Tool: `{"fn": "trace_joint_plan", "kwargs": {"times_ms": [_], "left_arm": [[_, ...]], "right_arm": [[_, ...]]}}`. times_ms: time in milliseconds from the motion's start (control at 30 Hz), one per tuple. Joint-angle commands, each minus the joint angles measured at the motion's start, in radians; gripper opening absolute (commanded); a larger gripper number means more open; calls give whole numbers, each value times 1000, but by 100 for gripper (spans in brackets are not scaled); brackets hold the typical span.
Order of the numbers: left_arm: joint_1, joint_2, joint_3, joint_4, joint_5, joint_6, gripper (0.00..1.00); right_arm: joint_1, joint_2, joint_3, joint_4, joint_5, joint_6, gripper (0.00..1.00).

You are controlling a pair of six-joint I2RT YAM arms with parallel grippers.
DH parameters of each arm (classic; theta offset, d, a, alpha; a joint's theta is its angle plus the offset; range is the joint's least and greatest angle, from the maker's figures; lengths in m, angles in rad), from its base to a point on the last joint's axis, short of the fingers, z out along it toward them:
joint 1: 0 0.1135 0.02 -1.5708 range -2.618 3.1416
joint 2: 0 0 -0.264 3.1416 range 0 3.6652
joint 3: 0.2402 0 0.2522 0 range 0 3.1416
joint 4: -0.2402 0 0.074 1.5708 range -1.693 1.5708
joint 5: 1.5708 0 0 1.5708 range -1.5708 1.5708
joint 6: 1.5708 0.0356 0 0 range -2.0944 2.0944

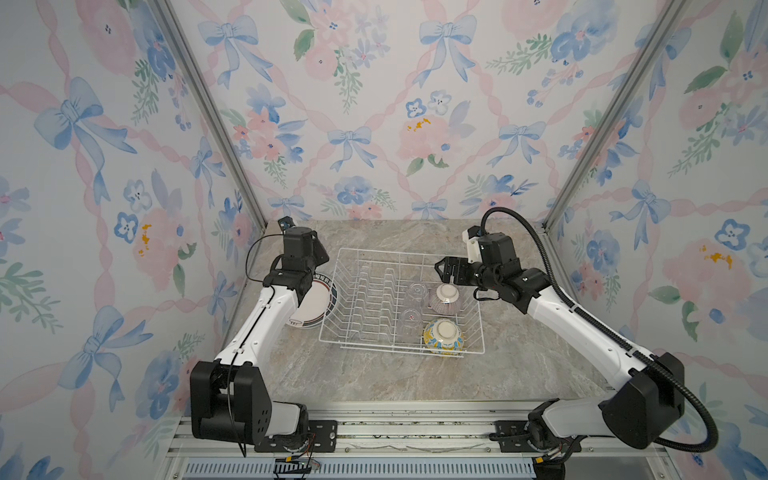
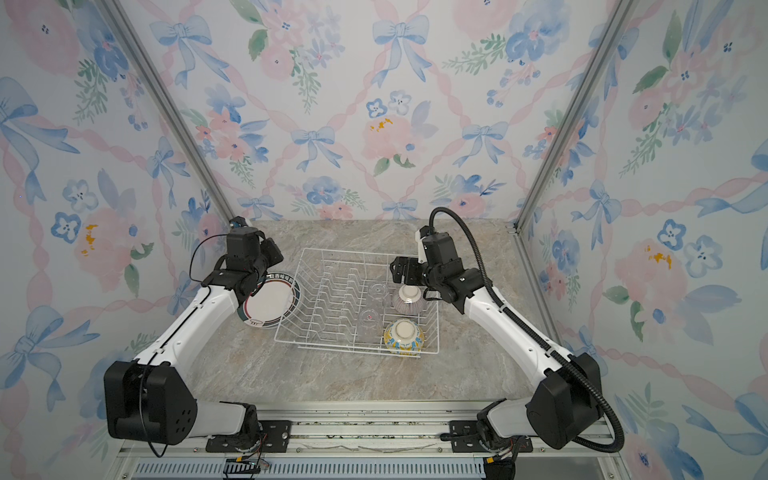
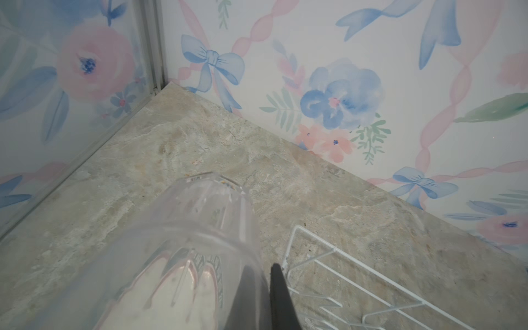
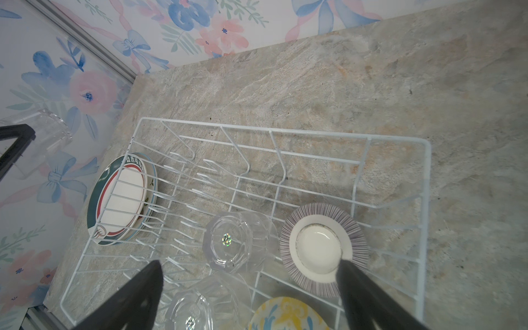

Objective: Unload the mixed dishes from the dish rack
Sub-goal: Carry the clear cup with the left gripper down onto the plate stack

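Both top views are aimed down from high in front; the dish rack (image 1: pixel 370 299) is seen close by both wrist cameras.

Nothing can be read in full. A short row of dark characters is printed in a white band on the rim of the green-and-red rimmed plate (image 2: pixel 270 305), outside the dish rack (image 2: pixel 332 299), well to the side of the right gripper (image 4: pixel 248 267); it is too blurred to be made out. A small glittering sticker without legible print is seen on the upturned base of the glass (image 4: pixel 228 243) just below that gripper.
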Motion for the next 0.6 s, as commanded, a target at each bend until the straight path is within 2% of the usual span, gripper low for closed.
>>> {"fn": "trace_joint_plan", "kwargs": {"times_ms": [0,100,300,567], "left_arm": [[33,49,75,-76,-57,67,0],[67,98,109,-118,-63,83,0],[148,162,139,-151,32,81,0],[220,289,242,-254,88,97,0]], "right_arm": [[9,-16,-16,-25,4,-33,97],[8,-31,-28,-16,3,-39,97],[9,-33,-42,-8,-15,-51,97],[9,-30,-57,-7,-37,-45,97]]}}
